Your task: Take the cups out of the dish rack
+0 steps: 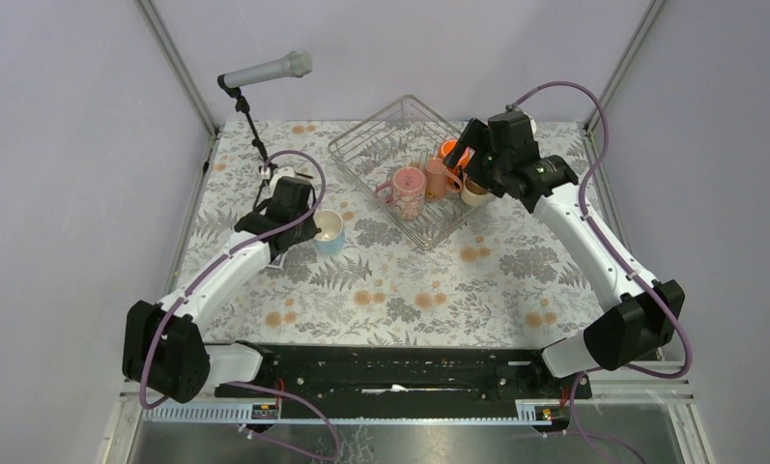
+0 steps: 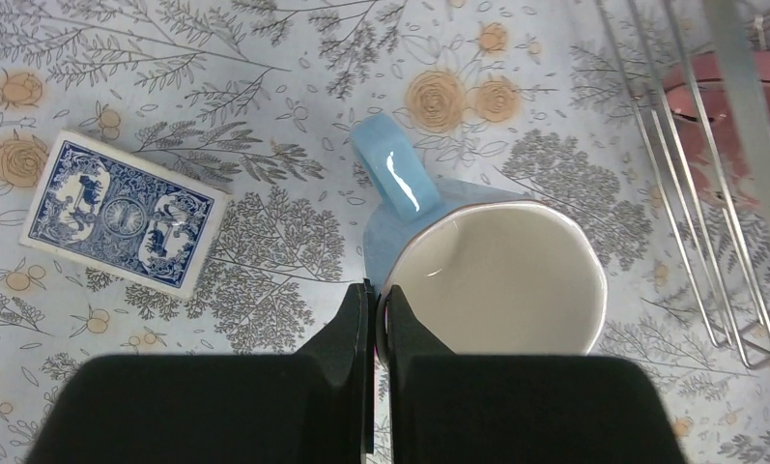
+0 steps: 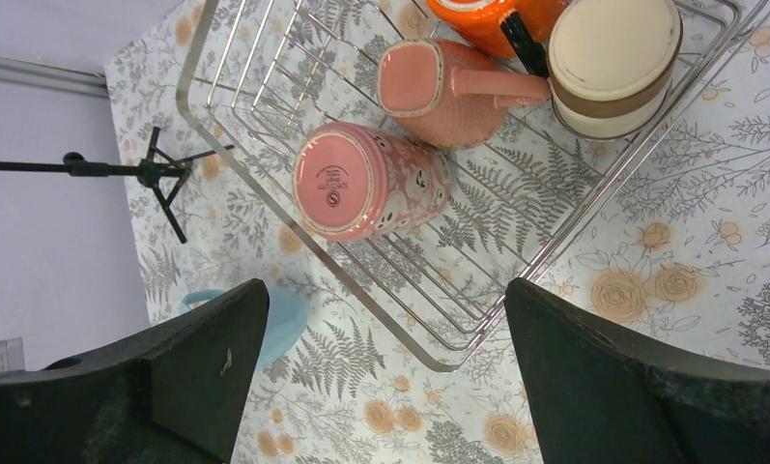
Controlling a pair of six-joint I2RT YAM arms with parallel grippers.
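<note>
Your left gripper (image 2: 374, 295) is closed to a thin slit on the rim of the light blue mug (image 2: 501, 275), with one finger outside the wall and one inside. The mug is upright and out of the dish rack (image 3: 265, 87), near the rack's left side but apart from it. Its handle points away from the wrist. You cannot tell whether its base touches the table (image 1: 410, 290), because the fingers cover its near side in the wrist view and the arm crowds it in the top view. A blue-backed playing card (image 2: 120, 215) lies flat on the cloth near the mug, not touching it. It may be a single card or a pack; this cannot be told.

Your right gripper (image 3: 383, 287) is spread wide and grips nothing. It hangs above the rack's right side. In the top view its fingers merge with the dark wrist and cannot be made out.

Four cups are in the rack.
- The pink patterned mug (image 3: 366, 184) stands mouth-down, base up.
- The salmon mug (image 3: 453, 87) stands mouth-down just beyond it, handle toward the cream cup.
- The cream cup (image 3: 613, 58) stands mouth-down and has a brown band.
- The orange mug (image 3: 487, 14) is cut off by the top edge, so its pose is unclear.

A dark strip between the orange mug and the cream cup is too small to identify. A microphone (image 1: 265, 71) on a stand is at the table's far left.
</note>
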